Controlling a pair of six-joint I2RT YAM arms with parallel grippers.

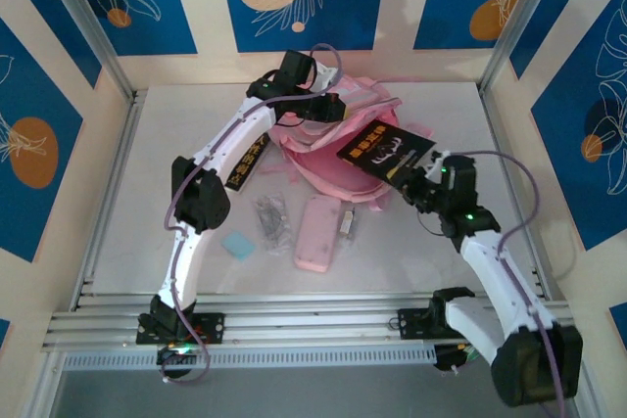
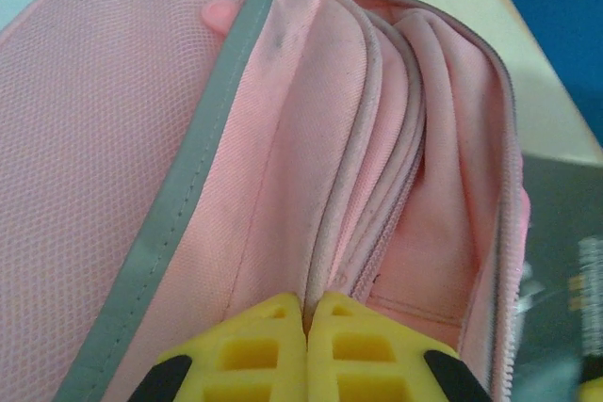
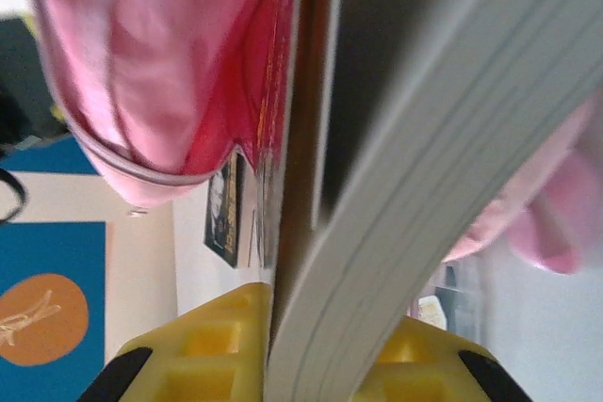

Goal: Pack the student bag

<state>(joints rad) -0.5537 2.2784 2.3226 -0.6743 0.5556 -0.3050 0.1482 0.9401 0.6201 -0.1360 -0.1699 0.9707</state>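
Note:
The student bag [image 1: 318, 144] is a soft pink backpack lying at the back middle of the table, its mouth facing right. My left gripper [image 1: 328, 105] is at the bag's top edge. In the left wrist view it [image 2: 308, 303] is shut, pinching the piped rim beside the zipper of the student bag [image 2: 283, 138]. My right gripper [image 1: 416, 186] is shut on a thick black book [image 1: 390, 154], whose far end lies at the bag's opening. In the right wrist view the book [image 3: 405, 176] runs up from between the yellow fingers [image 3: 217, 345], with the pink bag [image 3: 160, 63] to its left.
On the table in front of the bag lie a flat pink pencil case [image 1: 315, 232], a clear packet of small items [image 1: 271, 222], a blue eraser [image 1: 238, 244] and a small object [image 1: 347, 222]. A black booklet [image 1: 247, 163] lies under the left arm. Frame rails border the table.

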